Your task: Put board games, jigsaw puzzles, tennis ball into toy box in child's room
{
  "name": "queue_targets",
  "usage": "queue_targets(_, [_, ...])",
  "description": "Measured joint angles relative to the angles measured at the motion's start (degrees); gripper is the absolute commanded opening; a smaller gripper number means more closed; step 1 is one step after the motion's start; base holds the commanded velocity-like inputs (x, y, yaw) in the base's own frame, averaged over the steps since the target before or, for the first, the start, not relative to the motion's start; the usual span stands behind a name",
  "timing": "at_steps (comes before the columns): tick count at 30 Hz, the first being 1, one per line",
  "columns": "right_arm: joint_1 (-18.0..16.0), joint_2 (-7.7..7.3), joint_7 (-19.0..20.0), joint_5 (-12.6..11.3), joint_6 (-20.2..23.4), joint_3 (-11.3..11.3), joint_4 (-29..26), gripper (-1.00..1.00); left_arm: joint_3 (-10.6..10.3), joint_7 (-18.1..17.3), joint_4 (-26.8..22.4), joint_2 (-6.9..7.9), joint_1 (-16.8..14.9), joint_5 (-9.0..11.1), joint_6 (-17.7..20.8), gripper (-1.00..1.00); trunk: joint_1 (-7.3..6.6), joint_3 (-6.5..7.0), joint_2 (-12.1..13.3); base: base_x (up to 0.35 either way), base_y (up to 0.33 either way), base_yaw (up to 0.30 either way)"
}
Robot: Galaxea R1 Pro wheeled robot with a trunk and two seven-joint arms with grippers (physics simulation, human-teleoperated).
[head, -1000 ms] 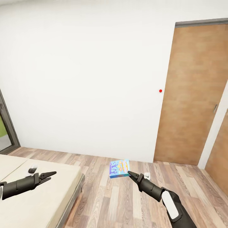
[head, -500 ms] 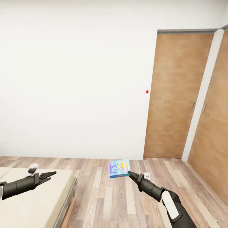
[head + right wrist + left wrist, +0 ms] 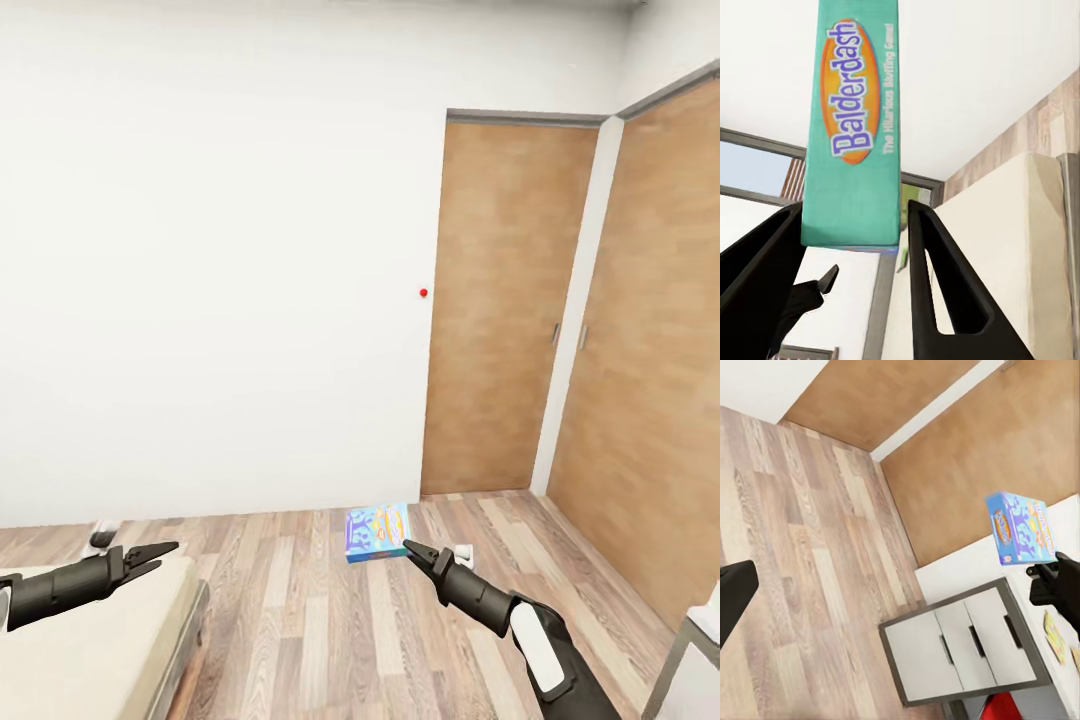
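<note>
Head view: the right hand pinches the lower corner of a small blue board game box, held flat in the air above the wood-plank floor. The left hand hangs over the corner of the bed, its fingers spread apart and holding nothing. Behind stand a white wall with a red dot and 2 brown wooden doors.

Left wrist view: the blue board game box sits in the dark right hand, above a white surface joined to a grey drawer unit. Part of a puzzle-patterned square lies near the surface's edge.

Right wrist view: 2 dark fingers flank the teal edge of the box, which reads "Balderdash". The bed lies beyond.
</note>
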Motion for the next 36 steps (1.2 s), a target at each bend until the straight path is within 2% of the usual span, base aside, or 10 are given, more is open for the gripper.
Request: queue_targets(36, [0.03,-0.02,0.0,0.21,-0.09,-0.08,0.09,-1.0,-0.01,0.0,-0.01,0.05,0.0,-0.03,0.03,1.0,0.0,1.81,0.0,0.0,0.0,-0.263])
